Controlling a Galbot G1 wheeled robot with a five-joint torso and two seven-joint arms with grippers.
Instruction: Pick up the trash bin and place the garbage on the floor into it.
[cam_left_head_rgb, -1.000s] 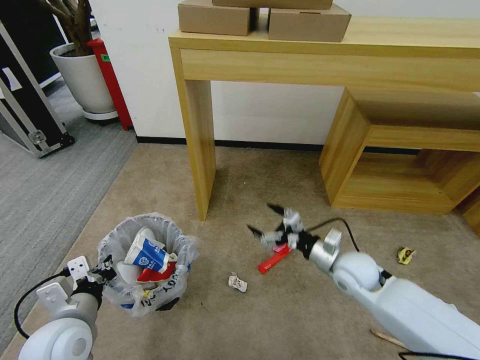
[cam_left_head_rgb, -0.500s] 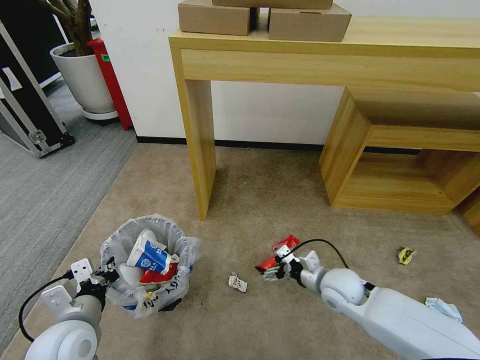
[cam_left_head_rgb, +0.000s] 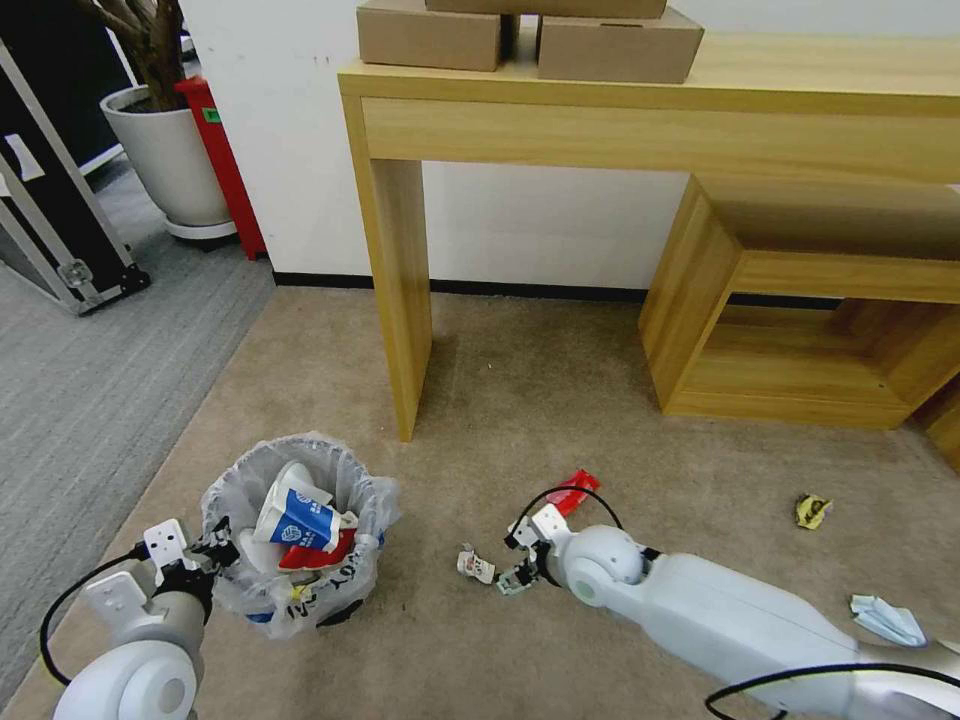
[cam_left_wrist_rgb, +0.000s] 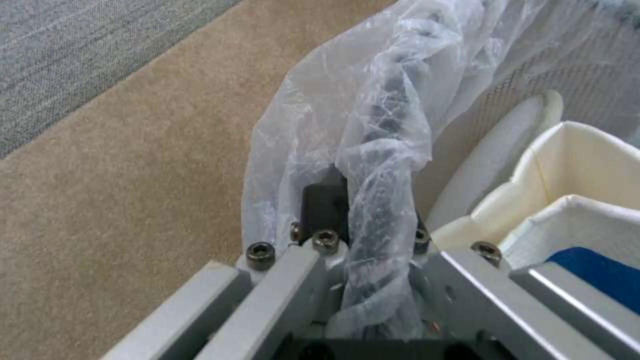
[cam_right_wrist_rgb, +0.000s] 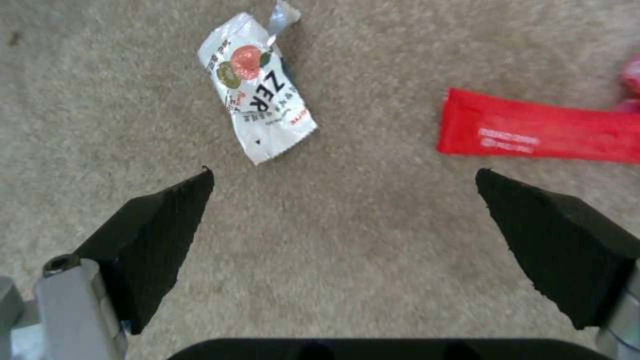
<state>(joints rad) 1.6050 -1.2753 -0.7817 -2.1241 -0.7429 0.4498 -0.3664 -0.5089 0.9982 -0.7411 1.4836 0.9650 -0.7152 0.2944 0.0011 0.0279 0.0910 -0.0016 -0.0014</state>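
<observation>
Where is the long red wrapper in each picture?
Head view: the red wrapper lies on the carpet, just beyond the right arm.
Left wrist view: not in it.
Right wrist view: the wrapper lies beyond the open right tool.
Shared landmark: the small white wrapper nearby.

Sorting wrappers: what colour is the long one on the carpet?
Red with white print, clearest in the right wrist view.

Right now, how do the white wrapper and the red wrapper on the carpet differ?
The white wrapper is short, crumpled and torn at one end, printed with fruit and black letters; the red wrapper is long, flat and plain red with small white text. In the head view the white wrapper lies just beside the open right claw, while the red wrapper lies farther toward the desk. Both lie loose on the carpet.
</observation>
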